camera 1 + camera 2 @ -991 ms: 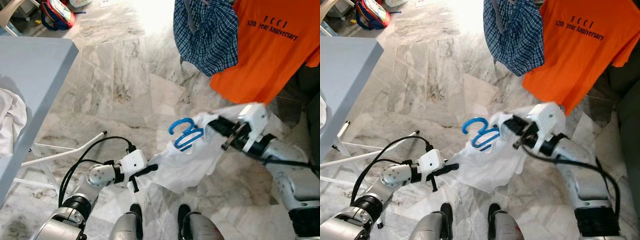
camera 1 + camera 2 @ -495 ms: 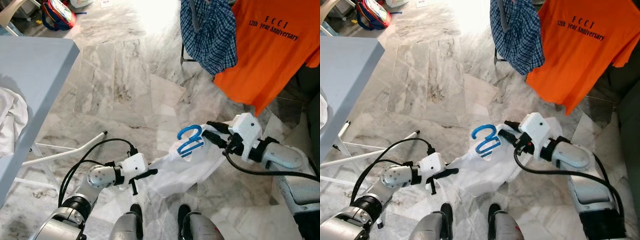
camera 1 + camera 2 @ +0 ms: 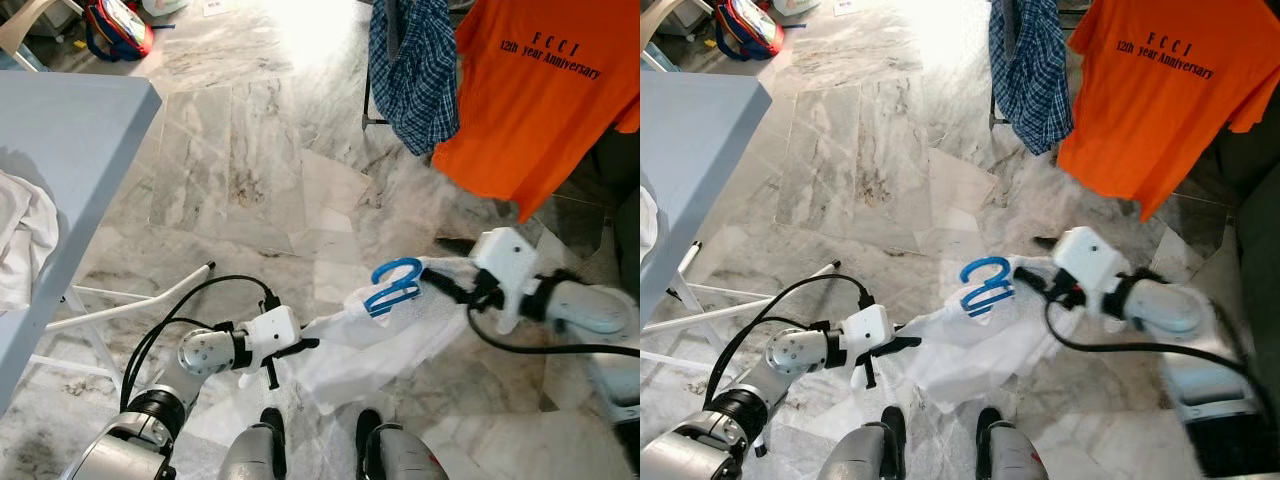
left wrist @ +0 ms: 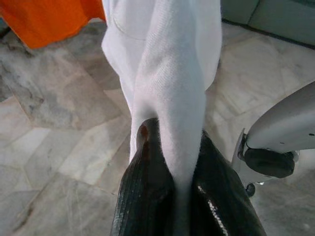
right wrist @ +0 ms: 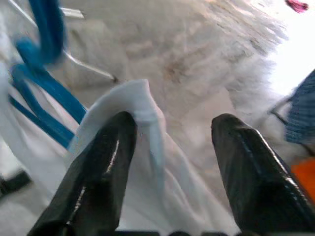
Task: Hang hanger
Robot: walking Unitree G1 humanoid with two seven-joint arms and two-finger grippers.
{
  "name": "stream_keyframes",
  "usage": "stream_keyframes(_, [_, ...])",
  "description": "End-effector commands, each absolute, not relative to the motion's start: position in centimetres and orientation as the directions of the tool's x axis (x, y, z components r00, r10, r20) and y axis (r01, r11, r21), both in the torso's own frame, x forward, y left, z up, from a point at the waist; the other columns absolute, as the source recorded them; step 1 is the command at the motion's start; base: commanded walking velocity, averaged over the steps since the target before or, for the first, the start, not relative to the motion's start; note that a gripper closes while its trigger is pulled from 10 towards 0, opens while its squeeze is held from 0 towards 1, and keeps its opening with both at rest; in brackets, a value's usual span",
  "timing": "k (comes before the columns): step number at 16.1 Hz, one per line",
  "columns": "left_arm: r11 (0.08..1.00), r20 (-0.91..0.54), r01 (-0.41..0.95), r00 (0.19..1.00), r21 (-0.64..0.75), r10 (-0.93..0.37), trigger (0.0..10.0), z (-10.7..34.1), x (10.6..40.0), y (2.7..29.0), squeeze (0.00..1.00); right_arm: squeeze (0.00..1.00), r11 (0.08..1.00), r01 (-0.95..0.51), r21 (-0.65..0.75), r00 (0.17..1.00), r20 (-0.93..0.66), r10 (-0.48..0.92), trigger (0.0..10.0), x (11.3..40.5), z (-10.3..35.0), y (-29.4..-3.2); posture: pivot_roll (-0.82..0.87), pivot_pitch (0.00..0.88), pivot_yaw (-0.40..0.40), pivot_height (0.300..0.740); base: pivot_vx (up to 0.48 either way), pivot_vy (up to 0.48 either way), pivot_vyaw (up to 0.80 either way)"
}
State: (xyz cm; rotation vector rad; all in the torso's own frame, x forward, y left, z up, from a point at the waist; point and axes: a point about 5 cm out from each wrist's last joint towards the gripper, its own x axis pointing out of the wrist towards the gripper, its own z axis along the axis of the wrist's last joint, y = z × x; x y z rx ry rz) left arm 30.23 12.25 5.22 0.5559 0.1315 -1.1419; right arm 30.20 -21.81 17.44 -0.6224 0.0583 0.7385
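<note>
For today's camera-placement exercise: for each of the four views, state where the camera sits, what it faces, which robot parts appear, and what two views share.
Left eye view: on the head, looking down at the marble floor; both arms, feet.
Right eye view: same head, same scene: white garment with blue hanger.
Left wrist view: along the left gripper, clamped on the white garment; orange T-shirt beyond.
Right wrist view: along the right gripper, fingers spread over white cloth.
Shared: garment in all; orange T-shirt in left wrist and eye views.

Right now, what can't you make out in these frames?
- Blue hanger: body buried inside the white shirt, eye views.
- Rail holding the orange shirt and plaid shirt: cut off by the top edge.
</note>
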Motion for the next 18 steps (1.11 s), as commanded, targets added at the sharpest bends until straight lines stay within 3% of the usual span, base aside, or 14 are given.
stream_keyframes(1, [0.28,-0.373,0.889,0.414,0.362,-0.831,0.0,5.2,30.1,12.2,0.0,1.0,0.566,-0.61,-0.555,0.776,-0.273,0.569,10.0,30.4,17.5,-22.7,-0.02,0.268,0.055,0.74,0.0,0.0,0.0])
stream_keyframes(11, [0.247,-0.352,0.902,0.373,0.353,-0.858,0.0,5.3,29.8,11.5,0.0,1.0,0.609,-0.562,-0.559,0.792,-0.153,0.591,10.0,31.0,19.3,-23.3,-0.01,0.266,0.054,0.74,0.0,0.0,0.0])
stream_keyframes(18, [0.318,-0.306,0.863,0.449,0.392,-0.84,0.0,7.1,31.3,12.6,0.0,1.0,0.505,-0.743,-0.44,0.668,-0.429,0.608,10.0,27.7,17.1,-26.7,-0.02,0.267,0.052,0.74,0.0,0.0,0.0])
